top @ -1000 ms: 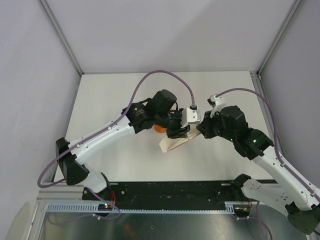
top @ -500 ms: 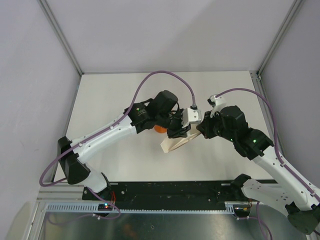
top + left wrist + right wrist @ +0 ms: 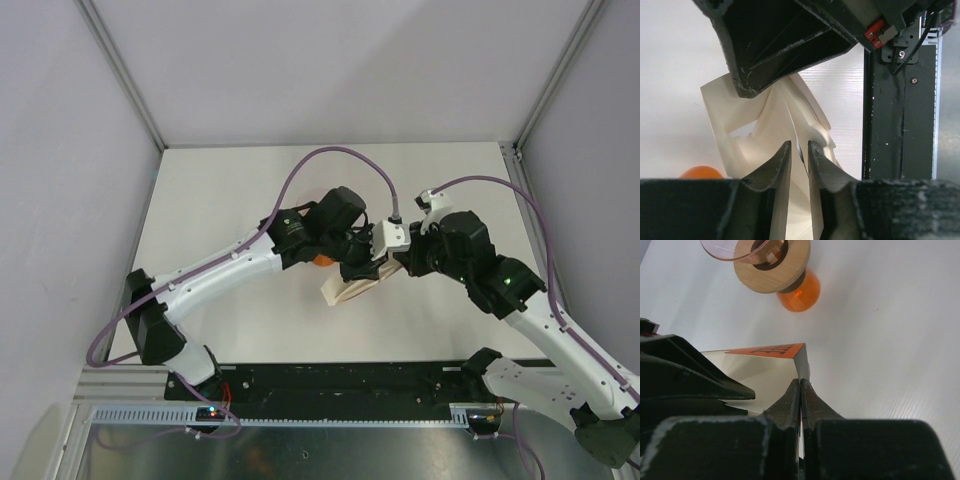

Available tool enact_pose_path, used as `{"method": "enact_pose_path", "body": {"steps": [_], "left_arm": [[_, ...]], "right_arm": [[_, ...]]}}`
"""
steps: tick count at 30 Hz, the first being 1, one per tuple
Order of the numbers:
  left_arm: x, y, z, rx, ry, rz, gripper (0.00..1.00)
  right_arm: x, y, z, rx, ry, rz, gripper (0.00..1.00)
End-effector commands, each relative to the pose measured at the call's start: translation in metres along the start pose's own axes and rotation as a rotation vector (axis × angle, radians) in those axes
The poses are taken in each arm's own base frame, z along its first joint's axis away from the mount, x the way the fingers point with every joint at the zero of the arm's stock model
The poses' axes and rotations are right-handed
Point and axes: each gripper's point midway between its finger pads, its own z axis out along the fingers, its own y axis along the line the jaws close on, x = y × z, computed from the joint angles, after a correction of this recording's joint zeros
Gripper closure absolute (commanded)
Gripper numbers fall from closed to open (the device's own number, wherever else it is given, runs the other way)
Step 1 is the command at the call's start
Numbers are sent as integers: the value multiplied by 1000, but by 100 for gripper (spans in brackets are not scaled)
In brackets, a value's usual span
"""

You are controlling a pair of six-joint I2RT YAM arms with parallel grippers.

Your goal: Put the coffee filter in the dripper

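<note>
Coffee filter [image 3: 767,122] — cream paper folds at centre of left-wrist view, fanned out of packet [image 3: 767,349]. Left gripper [image 3: 798,148] fingers narrowly apart around one fold; firm pinch not confirmable. Right gripper [image 3: 801,390] pressed together on packet corner. Dripper [image 3: 727,249] at upper left of right-wrist view. Risk — nested sheets dragging out together, or tearing against clamped packet.

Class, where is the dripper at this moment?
In the right wrist view the dripper sits at the top left, its wooden collar against the orange cup, beyond the orange-printed packet that the right tool pinches.
</note>
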Motion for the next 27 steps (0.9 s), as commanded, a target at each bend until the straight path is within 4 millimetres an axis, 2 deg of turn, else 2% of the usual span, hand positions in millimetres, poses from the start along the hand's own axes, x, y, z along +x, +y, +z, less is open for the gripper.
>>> {"method": "enact_pose_path", "body": {"steps": [1, 4, 9, 11, 17, 21, 27], "left_arm": [[-20, 8, 0, -48, -42, 4, 77], [-19, 12, 0, -74, -39, 5, 78], [-26, 18, -12, -128, -59, 26, 96], [-34, 22, -21, -162, -78, 38, 99], [-53, 23, -45, -204, -136, 52, 100], [-60, 21, -54, -203, -166, 42, 100], [-68, 40, -74, -233, -214, -22, 100]], "right_arm": [[-24, 3, -4, 25, -73, 57, 100], [-24, -1, -4, 48, -73, 87, 100], [-23, -7, -5, 78, -72, 96, 100], [-21, -14, -4, 107, -64, 101, 100], [-9, -47, -4, 225, -12, 141, 100], [-7, -60, -4, 244, -17, 170, 100], [0, -85, -4, 288, -17, 202, 100]]}}
